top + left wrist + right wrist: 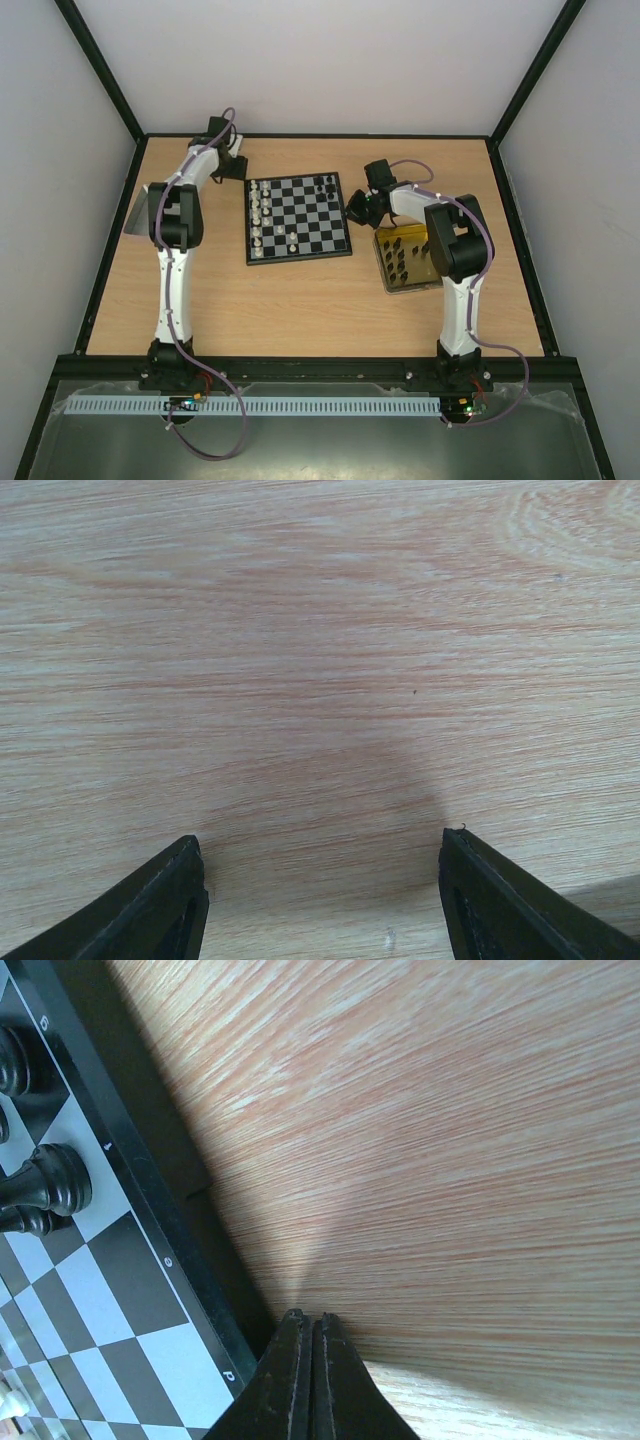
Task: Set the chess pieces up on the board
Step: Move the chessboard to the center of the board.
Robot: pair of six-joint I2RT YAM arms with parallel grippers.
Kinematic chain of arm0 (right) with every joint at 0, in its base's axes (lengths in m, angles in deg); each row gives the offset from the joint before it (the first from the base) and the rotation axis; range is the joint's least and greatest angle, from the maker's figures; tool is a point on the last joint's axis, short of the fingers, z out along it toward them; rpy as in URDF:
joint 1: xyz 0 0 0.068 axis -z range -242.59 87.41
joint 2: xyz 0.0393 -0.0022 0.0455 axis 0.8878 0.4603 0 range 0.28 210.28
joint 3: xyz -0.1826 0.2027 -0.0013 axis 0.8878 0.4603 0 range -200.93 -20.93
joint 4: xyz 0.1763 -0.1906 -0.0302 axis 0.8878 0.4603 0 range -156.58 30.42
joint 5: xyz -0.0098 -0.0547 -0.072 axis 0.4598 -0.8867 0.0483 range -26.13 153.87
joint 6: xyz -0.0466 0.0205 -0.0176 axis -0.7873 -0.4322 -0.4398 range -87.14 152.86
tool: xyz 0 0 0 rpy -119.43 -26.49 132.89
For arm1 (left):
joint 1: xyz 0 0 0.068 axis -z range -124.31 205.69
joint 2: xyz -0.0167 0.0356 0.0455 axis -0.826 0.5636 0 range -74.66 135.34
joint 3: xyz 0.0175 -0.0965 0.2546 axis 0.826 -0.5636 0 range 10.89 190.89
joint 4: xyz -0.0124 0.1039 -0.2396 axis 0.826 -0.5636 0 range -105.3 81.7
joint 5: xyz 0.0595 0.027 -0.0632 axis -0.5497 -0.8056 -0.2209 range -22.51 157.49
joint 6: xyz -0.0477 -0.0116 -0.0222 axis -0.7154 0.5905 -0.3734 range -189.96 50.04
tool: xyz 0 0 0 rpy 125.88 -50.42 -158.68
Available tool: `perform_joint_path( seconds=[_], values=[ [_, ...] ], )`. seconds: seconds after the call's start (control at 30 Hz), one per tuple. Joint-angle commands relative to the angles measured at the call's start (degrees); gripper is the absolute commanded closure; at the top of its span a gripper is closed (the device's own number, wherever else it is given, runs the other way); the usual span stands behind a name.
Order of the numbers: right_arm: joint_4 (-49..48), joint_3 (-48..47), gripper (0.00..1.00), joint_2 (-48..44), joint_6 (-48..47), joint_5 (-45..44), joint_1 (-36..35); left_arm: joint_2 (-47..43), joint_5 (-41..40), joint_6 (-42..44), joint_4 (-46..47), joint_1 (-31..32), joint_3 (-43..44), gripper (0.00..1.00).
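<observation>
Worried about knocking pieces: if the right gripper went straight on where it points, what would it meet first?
Likely the bare table beside the chessboard; the shut right gripper points clear of the black pieces.

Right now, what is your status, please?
Left end effector open over table. Right end effector shut beside board. Board partly set; black pieces in tray. No obstruction seen.

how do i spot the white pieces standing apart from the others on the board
Find the checkered board in the middle of the table. Most white pieces line its left edge; three white pieces stand off to their right, toward the board's near edge.
</observation>
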Motion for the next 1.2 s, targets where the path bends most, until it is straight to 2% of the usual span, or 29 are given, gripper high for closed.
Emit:
perform_joint_path(
  seconds=[0.0,0.53,1.17],
  values=[
    [2.32,-0.65,0.98,0.5,-0.79,-0.29,-0.76,3.78,0.17,-0.23,-5.5,0.25,-2.53,0.35],
    [0.59,1.96,0.98,-0.56,-0.01,0.26,-1.62,0.13,0.46,0.41,-3.02,0.6,-8.88,0.32],
    [-1.79,8.03,0.98,-4.88,1.17,-0.11,-2.77,-8.6,1.07,0.21,3.74,0.51,-26.09,0.32]
  ],
)
